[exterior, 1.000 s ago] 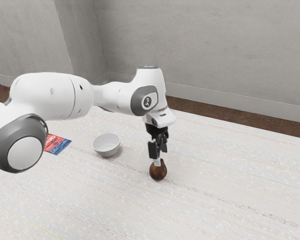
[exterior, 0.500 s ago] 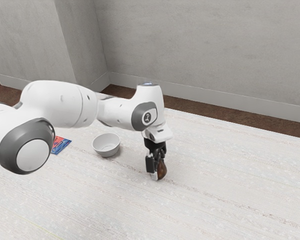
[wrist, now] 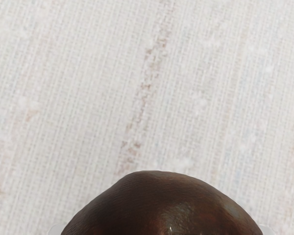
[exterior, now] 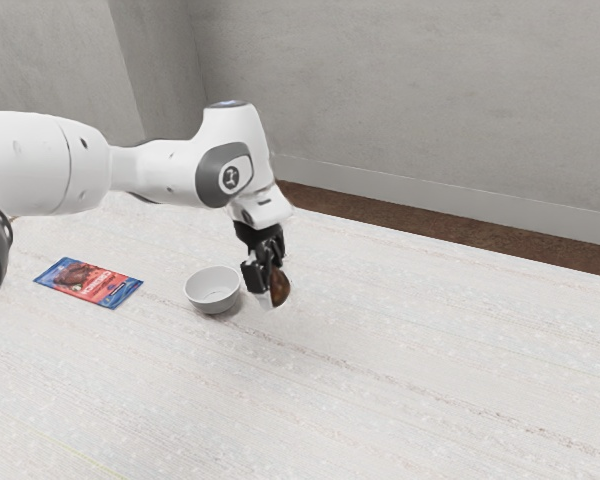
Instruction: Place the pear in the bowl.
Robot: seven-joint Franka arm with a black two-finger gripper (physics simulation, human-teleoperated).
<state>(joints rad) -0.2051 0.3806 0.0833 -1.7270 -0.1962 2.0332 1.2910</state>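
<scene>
Our gripper (exterior: 272, 290) pinches the pear (exterior: 281, 287).
The exterior view shows us the bowl (exterior: 209, 304) near the gripper, its pale inside visible; the wrist view, the pear's dark curve.

On counter (exterior: 400, 400): bowl (exterior: 211, 305); packet (exterior: 88, 283) to the exterior view's left. Pear (exterior: 281, 287) in end effector (exterior: 273, 286), to the exterior view's right.

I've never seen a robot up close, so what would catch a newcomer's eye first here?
Probably the big white arm, reaching in from the exterior view's left. Its black hand grips a dark brown pear, to the exterior view's right of a pale bowl. The brightest colors are on the red-and-blue packet, on the bowl's other side.
</scene>
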